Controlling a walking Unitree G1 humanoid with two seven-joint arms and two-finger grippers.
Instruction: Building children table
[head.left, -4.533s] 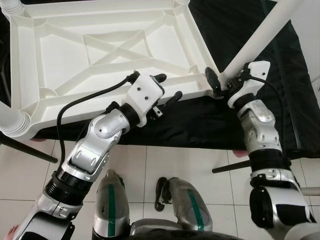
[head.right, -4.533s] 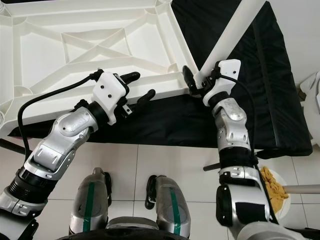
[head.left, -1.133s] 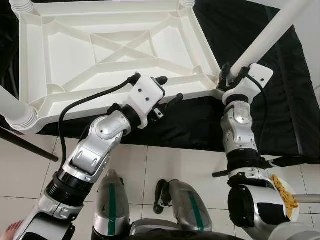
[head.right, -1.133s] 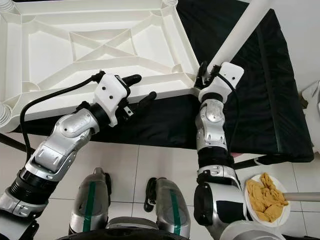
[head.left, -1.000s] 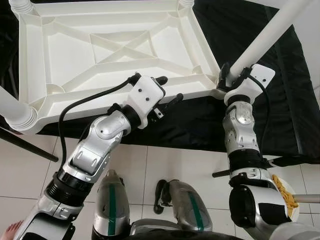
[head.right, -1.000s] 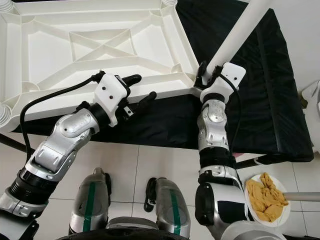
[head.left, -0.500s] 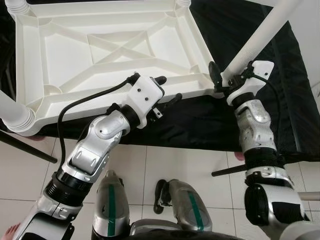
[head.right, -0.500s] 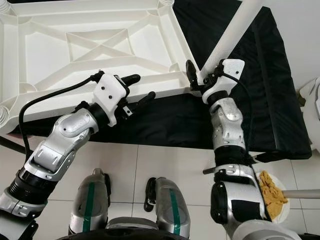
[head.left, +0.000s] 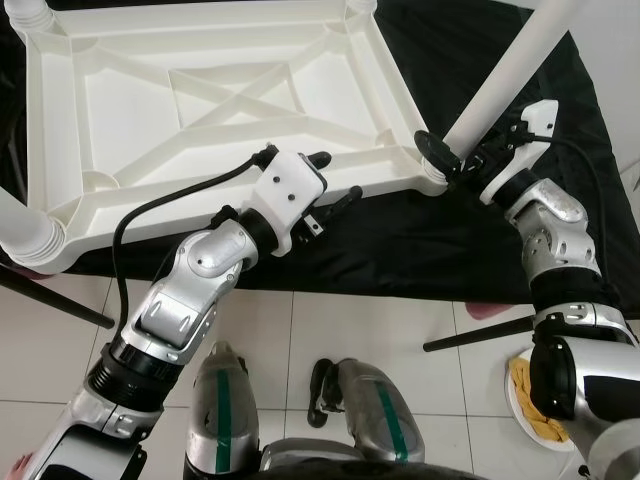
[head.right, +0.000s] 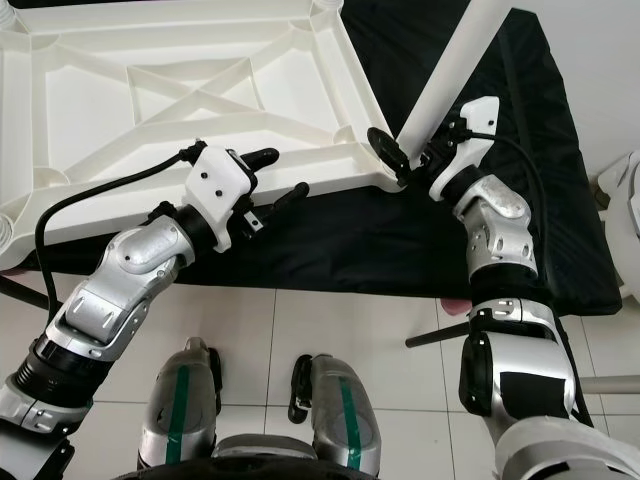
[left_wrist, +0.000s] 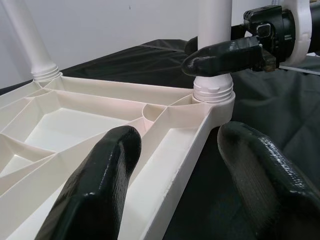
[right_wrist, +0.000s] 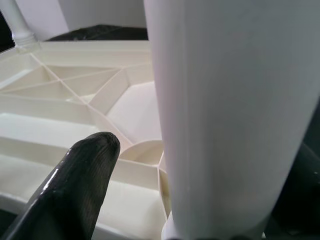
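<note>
i'm seating the white leg (head.left: 497, 78) in the near-right corner socket of the upturned table top (head.left: 200, 110); right end effector (head.left: 452, 160) open around it, left end effector (head.left: 333, 180) straddling the rim, fingers apart. next: twist home, i judge.

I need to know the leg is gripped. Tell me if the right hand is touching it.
Not that I can see. In the left wrist view, the right hand has one black finger in front of, but clear of, the white leg just above its threaded collar.
</note>
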